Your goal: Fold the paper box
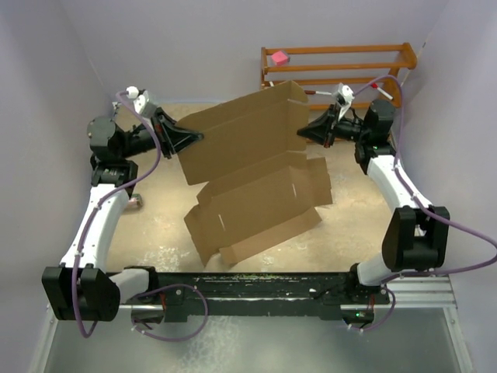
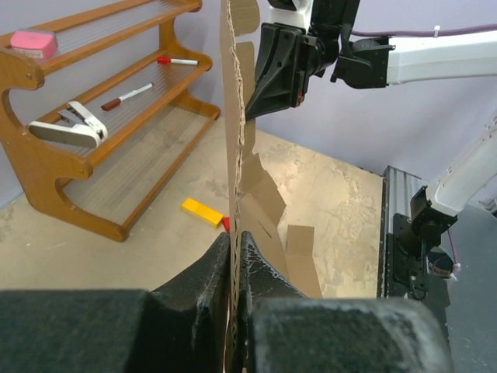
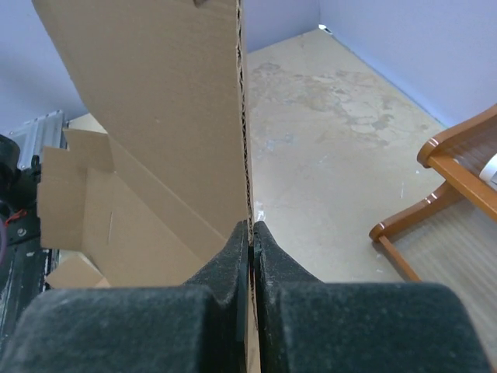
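Observation:
The paper box [image 1: 248, 167] is a large brown cardboard sheet with flaps, held up off the table and hanging tilted between the two arms. My left gripper [image 1: 198, 137] is shut on its left edge, and the corrugated edge [image 2: 231, 155] runs up from between the fingers [image 2: 210, 268]. My right gripper [image 1: 301, 130] is shut on the opposite edge of the upper panel [image 3: 167, 101], with the board's edge [image 3: 244, 140] pinched between the fingers [image 3: 268, 249]. Lower flaps [image 1: 256, 221] hang down toward the table.
A wooden rack [image 1: 342, 66] stands at the back right, with a pink block [image 1: 279, 57] on top. In the left wrist view it holds a stapler [image 2: 74, 124] and markers [image 2: 132, 95]. A yellow block [image 2: 202, 211] and a red piece lie on the table [image 1: 349, 225].

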`<state>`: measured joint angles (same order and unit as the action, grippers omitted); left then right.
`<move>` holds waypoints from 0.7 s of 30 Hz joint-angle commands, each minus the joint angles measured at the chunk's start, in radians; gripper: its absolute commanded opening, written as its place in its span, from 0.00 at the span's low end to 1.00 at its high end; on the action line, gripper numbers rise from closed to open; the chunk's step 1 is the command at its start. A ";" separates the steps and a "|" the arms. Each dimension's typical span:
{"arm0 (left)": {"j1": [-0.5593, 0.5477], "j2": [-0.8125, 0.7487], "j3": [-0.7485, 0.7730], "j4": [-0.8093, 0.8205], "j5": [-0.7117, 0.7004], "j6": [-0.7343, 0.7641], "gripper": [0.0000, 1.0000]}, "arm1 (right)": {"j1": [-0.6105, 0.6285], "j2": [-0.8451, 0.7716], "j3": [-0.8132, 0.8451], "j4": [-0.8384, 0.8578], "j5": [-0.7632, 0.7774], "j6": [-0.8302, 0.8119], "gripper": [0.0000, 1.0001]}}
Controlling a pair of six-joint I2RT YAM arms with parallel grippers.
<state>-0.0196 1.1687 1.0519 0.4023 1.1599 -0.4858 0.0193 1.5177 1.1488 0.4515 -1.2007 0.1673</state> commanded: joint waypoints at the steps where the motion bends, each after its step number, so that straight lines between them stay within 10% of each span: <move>1: 0.000 -0.001 0.016 -0.096 0.028 0.123 0.15 | -0.002 -0.075 0.031 -0.062 -0.040 -0.081 0.00; 21: -0.010 0.014 0.123 -0.375 -0.043 0.368 0.33 | -0.024 -0.096 0.040 -0.187 -0.045 -0.152 0.00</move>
<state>-0.0231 1.1976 1.1084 0.0250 1.1324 -0.1516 -0.0010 1.4334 1.1488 0.2985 -1.2251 0.0563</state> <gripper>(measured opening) 0.328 0.005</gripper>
